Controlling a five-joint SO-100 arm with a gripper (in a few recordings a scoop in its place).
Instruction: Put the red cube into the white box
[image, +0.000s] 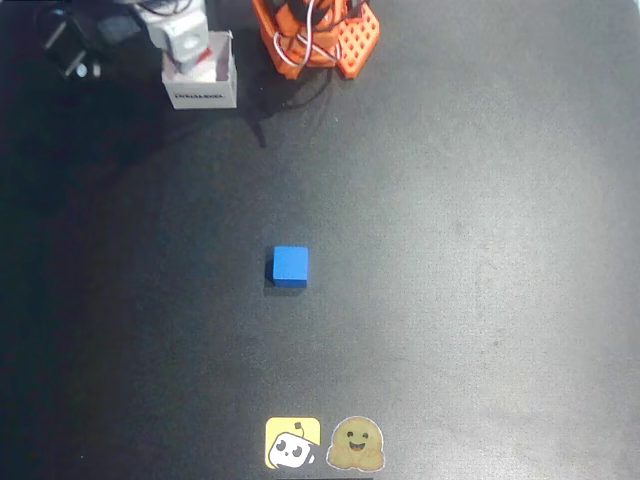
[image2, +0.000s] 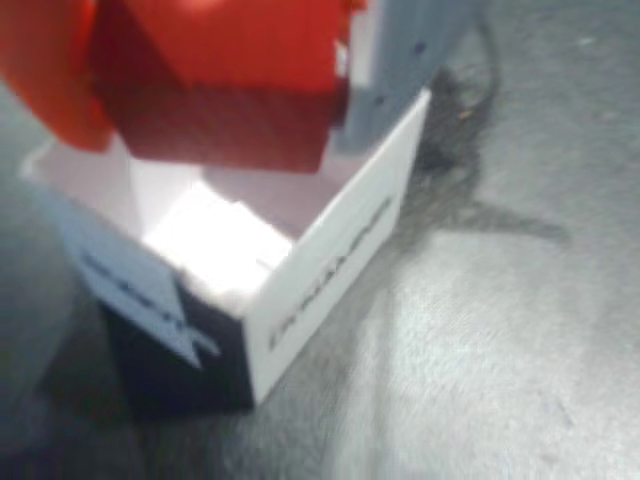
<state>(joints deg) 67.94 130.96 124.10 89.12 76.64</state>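
In the wrist view the red cube (image2: 230, 120) is held just above the open top of the white box (image2: 330, 270), partly over its inside. My gripper (image2: 225, 90) is shut on the red cube, with an orange finger (image2: 50, 70) on its left and a pale grey finger (image2: 400, 60) on its right. The box's white floor shows below the cube, and dark text runs along its outer walls. In the overhead view the white box (image: 200, 95) stands at the top left of the black table, with my gripper (image: 185, 40) over it.
A blue cube (image: 290, 266) lies near the middle of the black mat. The orange arm base (image: 315, 35) stands at the top centre, and dark cables (image: 70, 45) lie at the top left. Two stickers (image: 293, 443) (image: 356, 444) mark the near edge.
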